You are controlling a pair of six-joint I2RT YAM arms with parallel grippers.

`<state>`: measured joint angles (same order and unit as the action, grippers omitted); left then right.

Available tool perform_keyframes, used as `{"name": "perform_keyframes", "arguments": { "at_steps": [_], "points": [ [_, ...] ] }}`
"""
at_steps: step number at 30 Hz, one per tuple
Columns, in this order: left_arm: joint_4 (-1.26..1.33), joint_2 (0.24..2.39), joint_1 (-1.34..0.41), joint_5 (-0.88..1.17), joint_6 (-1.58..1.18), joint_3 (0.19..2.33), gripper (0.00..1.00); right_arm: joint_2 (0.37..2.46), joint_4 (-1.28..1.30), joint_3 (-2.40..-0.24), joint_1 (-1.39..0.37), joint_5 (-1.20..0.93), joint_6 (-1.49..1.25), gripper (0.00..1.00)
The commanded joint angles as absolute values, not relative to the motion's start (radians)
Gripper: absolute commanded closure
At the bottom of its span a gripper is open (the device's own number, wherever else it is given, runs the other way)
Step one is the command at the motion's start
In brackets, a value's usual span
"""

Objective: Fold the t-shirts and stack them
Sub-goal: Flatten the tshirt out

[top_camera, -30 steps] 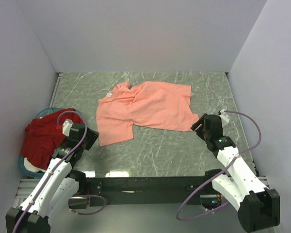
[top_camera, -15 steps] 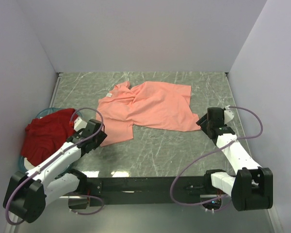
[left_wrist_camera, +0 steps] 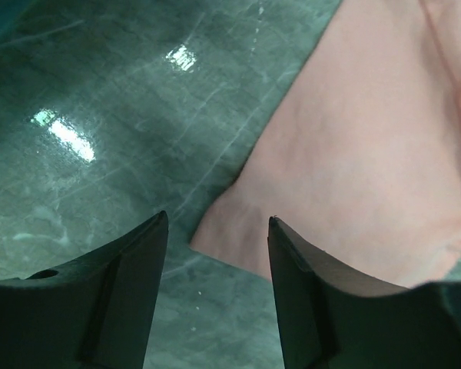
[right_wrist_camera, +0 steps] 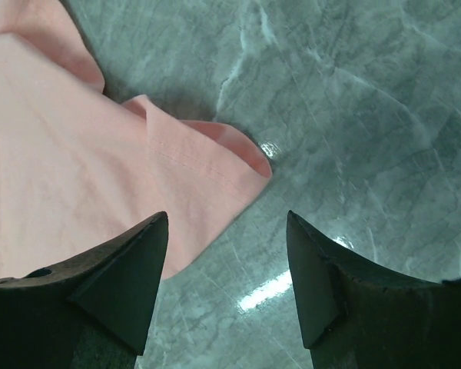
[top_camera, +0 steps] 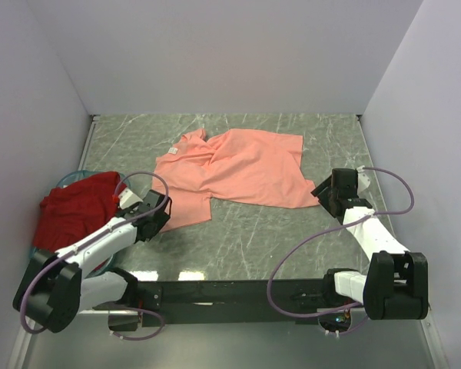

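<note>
A salmon-pink t-shirt (top_camera: 230,173) lies spread and wrinkled on the marble table. Its near left corner shows in the left wrist view (left_wrist_camera: 353,169), its right corner in the right wrist view (right_wrist_camera: 100,154). A dark red t-shirt (top_camera: 73,211) is bunched in the teal basket (top_camera: 38,264) at the left. My left gripper (top_camera: 164,213) is open and empty, just above the pink shirt's near left corner (left_wrist_camera: 217,223). My right gripper (top_camera: 323,192) is open and empty beside the shirt's right corner (right_wrist_camera: 227,219).
White walls close in the table (top_camera: 253,238) on the left, back and right. The basket stands against the left wall beside the left arm. A black rail (top_camera: 230,292) runs along the near edge between the arm bases.
My left gripper has come down at the pink shirt's near left corner. My right gripper has moved back and slightly right, to the shirt's right corner.
</note>
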<state>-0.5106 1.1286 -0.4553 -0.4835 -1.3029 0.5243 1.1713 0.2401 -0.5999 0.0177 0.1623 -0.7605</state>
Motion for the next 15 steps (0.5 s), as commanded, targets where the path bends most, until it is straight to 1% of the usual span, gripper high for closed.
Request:
{"name": "perform_keyframes", "arguments": {
  "at_steps": [1, 6, 8, 9, 10, 12, 13, 15],
  "points": [
    [-0.456, 1.182, -0.46, -0.505, -1.292, 0.569, 0.39, 1.184, 0.192, -0.595, 0.026, 0.152, -0.744, 0.31],
    [-0.391, 1.279, -0.46, -0.486, -1.264, 0.58, 0.42, 1.201, 0.189, -0.604, 0.029, 0.146, -0.738, 0.3],
    [-0.38, 1.302, -0.46, -0.482, -1.256, 0.584, 0.51, 1.209, 0.187, -0.606, 0.032, 0.144, -0.735, 0.31],
    [-0.374, 1.321, -0.46, -0.483, -1.252, 0.587, 0.65, 1.215, 0.186, -0.606, 0.034, 0.144, -0.735, 0.3],
    [-0.374, 1.325, -0.46, -0.485, -1.246, 0.594, 0.73, 1.218, 0.184, -0.603, 0.035, 0.146, -0.732, 0.3],
    [-0.39, 1.322, -0.46, -0.492, -1.232, 0.616, 0.86, 1.223, 0.183, -0.601, 0.04, 0.146, -0.732, 0.31],
    [-0.412, 1.313, -0.46, -0.506, -1.229, 0.626, 0.99, 1.227, 0.181, -0.598, 0.041, 0.144, -0.732, 0.31],
    [-0.443, 1.261, -0.46, -0.521, -1.22, 0.65, 0.99, 1.232, 0.178, -0.598, 0.043, 0.143, -0.73, 0.31]
  ]
}}
